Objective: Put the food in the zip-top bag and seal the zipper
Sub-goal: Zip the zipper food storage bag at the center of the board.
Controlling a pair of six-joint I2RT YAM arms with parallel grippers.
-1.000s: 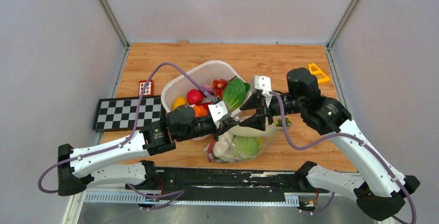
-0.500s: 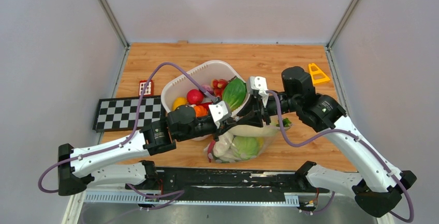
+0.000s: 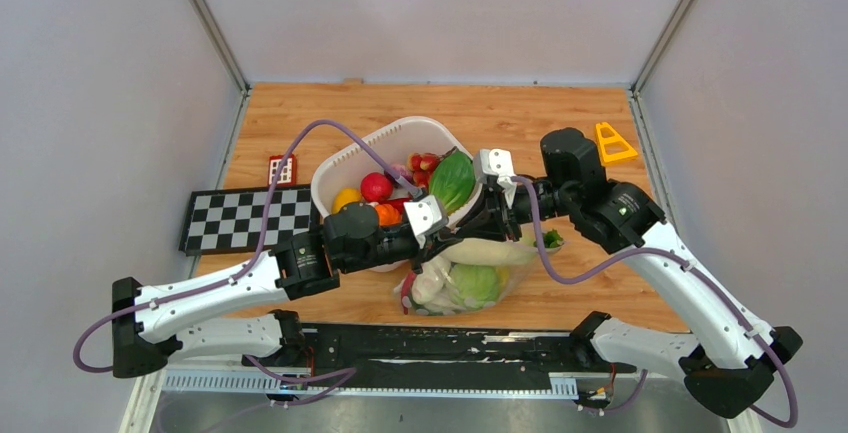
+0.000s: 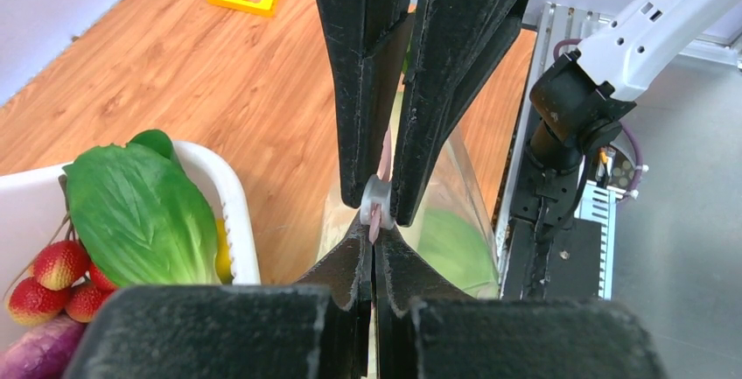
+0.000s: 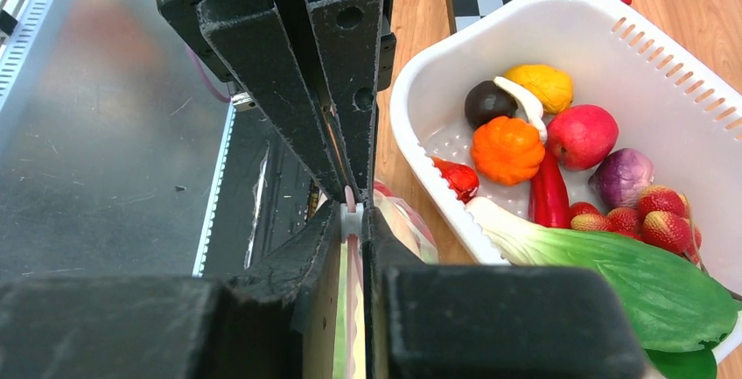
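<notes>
The zip-top bag lies on the table in front of the white tub, with a white radish and a green cabbage inside. More food fills the tub: a green leaf, an orange piece, a red piece and a purple piece. My left gripper is shut on the pink zipper at the bag's raised top edge. Tip to tip with it, my right gripper is shut on the zipper's white slider.
A checkerboard mat and a small red card lie left of the tub. A yellow triangle sits at the back right. The radish's green leafy top is at the bag's right end. A black rail runs along the near edge.
My right gripper's jaws have shut on the white slider. The left arm has held still.
</notes>
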